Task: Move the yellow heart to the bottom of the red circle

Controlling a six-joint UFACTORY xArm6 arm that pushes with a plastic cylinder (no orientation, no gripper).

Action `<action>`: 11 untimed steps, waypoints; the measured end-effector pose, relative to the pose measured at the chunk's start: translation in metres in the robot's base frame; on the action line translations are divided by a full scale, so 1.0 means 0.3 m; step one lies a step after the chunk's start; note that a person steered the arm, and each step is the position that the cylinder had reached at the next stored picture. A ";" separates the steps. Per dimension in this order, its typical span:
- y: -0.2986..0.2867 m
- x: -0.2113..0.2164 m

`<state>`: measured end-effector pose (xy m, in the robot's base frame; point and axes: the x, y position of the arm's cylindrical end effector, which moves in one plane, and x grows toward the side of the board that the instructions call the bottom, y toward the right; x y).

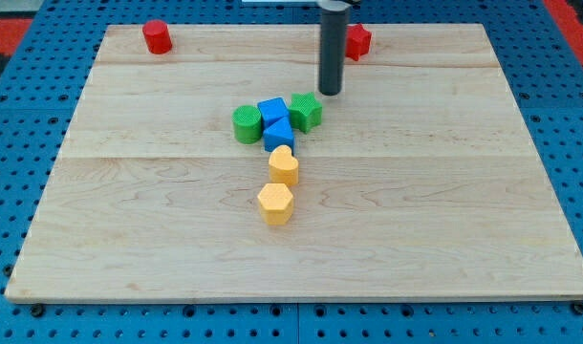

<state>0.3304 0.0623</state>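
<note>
The yellow heart lies near the board's middle, just below the blue blocks. The red circle stands at the board's top left, far from the heart. My tip is the end of the dark rod, just above and right of the green block, well above and right of the yellow heart.
A yellow hexagon lies just below the heart. Two blue blocks sit between a green circle and the other green block. A red block is at the top, partly behind the rod. The wooden board lies on a blue pegboard.
</note>
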 end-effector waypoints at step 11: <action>-0.624 0.265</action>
